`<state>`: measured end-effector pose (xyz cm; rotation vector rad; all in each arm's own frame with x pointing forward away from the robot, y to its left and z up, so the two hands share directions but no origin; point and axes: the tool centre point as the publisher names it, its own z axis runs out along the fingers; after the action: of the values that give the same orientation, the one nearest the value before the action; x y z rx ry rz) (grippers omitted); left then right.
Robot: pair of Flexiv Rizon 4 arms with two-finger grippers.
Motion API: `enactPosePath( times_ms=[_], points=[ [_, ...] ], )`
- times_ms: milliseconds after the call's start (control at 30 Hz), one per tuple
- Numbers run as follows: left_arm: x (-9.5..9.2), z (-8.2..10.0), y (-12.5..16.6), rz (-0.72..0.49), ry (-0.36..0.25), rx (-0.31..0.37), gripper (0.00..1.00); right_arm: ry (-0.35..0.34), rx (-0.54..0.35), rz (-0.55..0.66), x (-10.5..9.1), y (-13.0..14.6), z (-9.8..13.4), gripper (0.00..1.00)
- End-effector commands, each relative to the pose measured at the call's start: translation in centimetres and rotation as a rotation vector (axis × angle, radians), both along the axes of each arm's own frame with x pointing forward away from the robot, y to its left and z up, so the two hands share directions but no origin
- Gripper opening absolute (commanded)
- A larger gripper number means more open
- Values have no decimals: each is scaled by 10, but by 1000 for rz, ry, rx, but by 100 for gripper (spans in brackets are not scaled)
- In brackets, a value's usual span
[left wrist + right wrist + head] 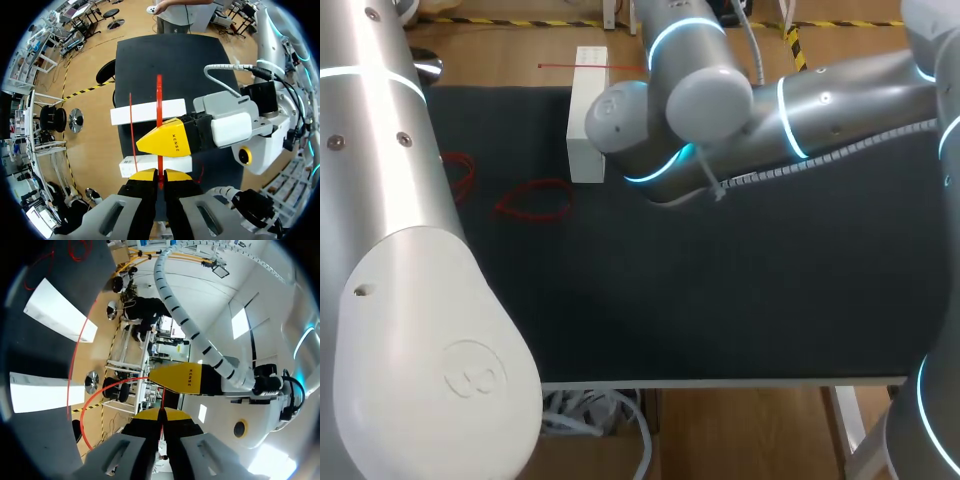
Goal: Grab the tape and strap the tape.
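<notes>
- Left hand: the yellow fingertips were pinched tight on the thin red tape, with no gap visible between them.
- Right hand: it was likewise closed on a strand of the tape. In the left wrist view its yellow finger lay just ahead of the left hand, against the same strand.
- Tape: it ran straight ahead from the left hand, across two white rectangular blocks that lay parallel and apart on the dark worktop. A second, finer red strand crossed the blocks beside it. Loose red coils lay on the worktop near the blocks.
- Step in hand, as judged: the tape was grabbed, and the strapping around the blocks was not yet finished.
- To do it well, the strand should be held taut between the two hands, so that it lies flat across both blocks rather than twisting onto its edge.
- The hands were very close together, so any pull should run apart along the strand, with the fingers kept clear of each other.
- Tension should be gentle. The blocks looked light and unfixed, and a hard pull would probably drag or tip them, or slip the tape out of a pinch.
</notes>
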<state>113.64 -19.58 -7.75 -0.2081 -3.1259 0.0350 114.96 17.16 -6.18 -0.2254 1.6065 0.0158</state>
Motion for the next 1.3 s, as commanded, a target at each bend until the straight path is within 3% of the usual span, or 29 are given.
enactPosePath(
  times_ms=[33, 1300],
  points=[
    [1, 2, -2, 1, 3, 7, 0, 12, -5, -4, -1, 4, 3, 0],
    [1, 2, -2, 1, 3, 7, 0, 28, -8, -12, -5, 2, 2, 0]
  ],
)
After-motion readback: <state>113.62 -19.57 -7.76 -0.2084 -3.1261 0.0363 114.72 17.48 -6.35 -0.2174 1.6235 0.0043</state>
